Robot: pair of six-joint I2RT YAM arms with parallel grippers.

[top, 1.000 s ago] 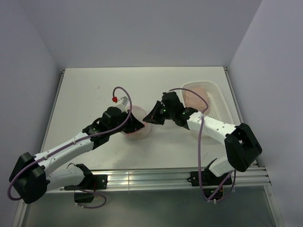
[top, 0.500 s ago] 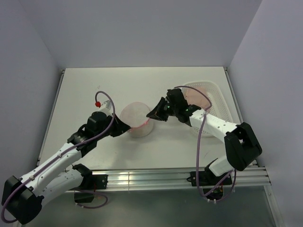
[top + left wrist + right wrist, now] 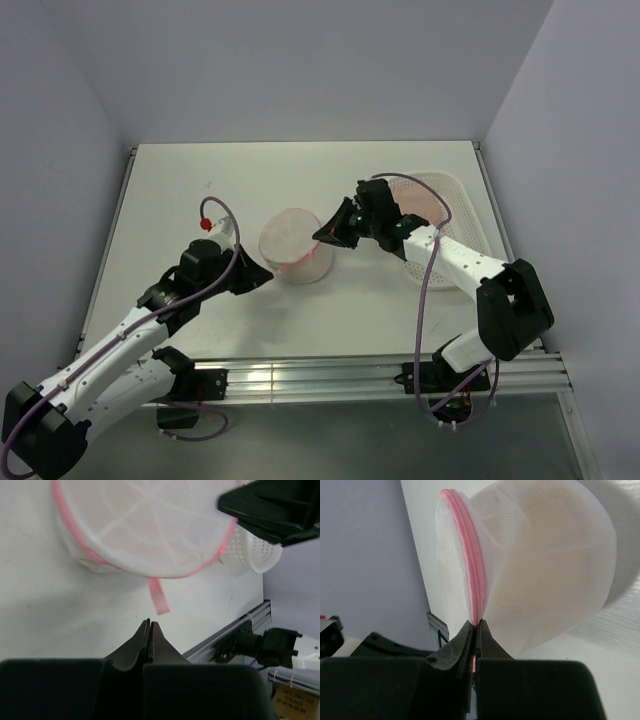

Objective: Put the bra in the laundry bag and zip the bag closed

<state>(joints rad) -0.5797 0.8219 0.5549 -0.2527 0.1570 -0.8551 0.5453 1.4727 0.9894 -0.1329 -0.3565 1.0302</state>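
The laundry bag (image 3: 292, 243) is a round white mesh pouch with a pink zipper rim, tipped up on the table's middle. Its zipper rim (image 3: 468, 550) looks closed along the part I see. A faint peach tone shows through the mesh; the bra itself is hidden. My right gripper (image 3: 326, 236) is shut on the pink rim at the bag's right side, as the right wrist view (image 3: 477, 625) shows. My left gripper (image 3: 266, 279) is shut and empty, just left of and nearer than the bag. In its wrist view (image 3: 150, 623) a loose pink strap (image 3: 159, 596) hangs from the bag (image 3: 145, 525).
A white perforated plastic basket (image 3: 462, 215) stands at the right with a pale pink garment (image 3: 418, 200) in it. Its corner shows in the left wrist view (image 3: 248, 548). The metal rail (image 3: 330, 378) runs along the near edge. Walls close in on three sides.
My left gripper has drawn back from the bag to the left and toward me. My right gripper has moved slightly away and right with the rim, tipping the bag up.
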